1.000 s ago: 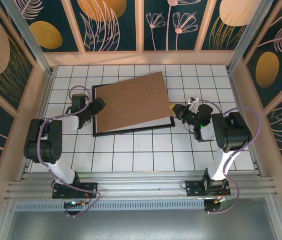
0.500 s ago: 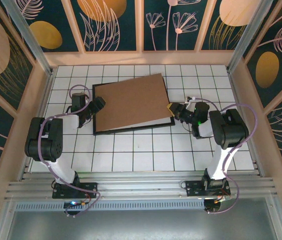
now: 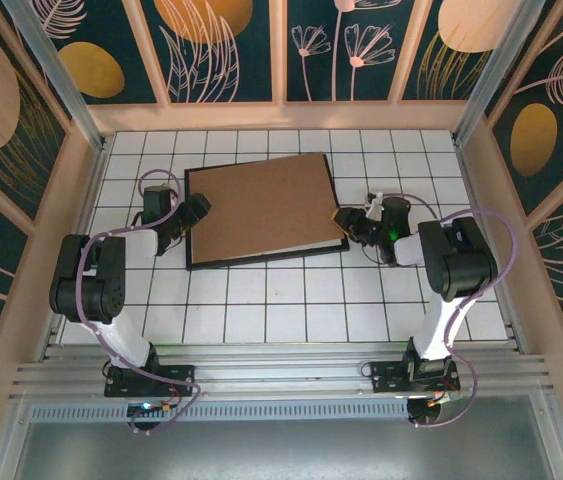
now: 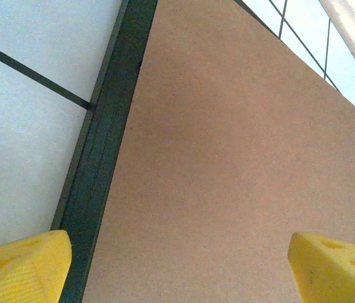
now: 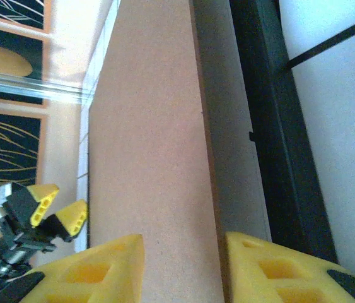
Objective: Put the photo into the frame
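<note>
Left fingers gape wide, empty, over the left rim of the frame; right fingers, narrowly parted, grip nothing at its right rim. Frame lies flat on the desk, brown backing board inside.

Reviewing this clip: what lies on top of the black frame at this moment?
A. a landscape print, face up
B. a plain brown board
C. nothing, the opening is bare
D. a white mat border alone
B: a plain brown board lies over nearly the whole black frame, with the dark rim showing along its edges.
</note>
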You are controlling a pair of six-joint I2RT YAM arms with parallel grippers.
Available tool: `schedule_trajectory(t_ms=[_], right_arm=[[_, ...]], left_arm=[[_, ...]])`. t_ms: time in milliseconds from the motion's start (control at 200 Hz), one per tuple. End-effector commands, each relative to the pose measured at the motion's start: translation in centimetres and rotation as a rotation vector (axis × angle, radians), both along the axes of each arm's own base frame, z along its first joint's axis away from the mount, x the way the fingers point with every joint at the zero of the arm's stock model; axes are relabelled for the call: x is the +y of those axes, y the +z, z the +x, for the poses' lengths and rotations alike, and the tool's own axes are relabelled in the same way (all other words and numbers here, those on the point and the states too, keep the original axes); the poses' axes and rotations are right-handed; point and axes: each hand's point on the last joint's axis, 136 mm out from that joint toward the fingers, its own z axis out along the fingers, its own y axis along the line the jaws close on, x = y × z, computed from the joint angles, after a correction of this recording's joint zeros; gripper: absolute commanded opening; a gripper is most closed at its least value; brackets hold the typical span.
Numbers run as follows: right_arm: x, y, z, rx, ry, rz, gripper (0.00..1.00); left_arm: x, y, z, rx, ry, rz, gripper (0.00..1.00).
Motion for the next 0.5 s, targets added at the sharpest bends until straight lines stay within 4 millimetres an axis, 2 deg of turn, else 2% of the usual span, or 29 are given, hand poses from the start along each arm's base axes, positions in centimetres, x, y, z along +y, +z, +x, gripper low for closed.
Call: schedule_trajectory(t_ms=[0, 200, 495], right_arm=[[-0.2, 0.6, 0.6, -0.046, 0.000, -0.098, 0.39], [-0.8, 1.0, 0.7, -0.063, -0.007, -0.184, 0.41], [0.0, 0.6, -0.3, -0.049, 0.041, -0.280, 0.43]], left_arm=[[-0.8, -0.6, -0.1, 0.008, -0.037, -0.017, 0.89], [-0.7, -0.7, -0.1, 0.010, -0.037, -0.012, 0.89], [-0.6, -0.8, -0.1, 0.011, -0.037, -0.006, 0.89]])
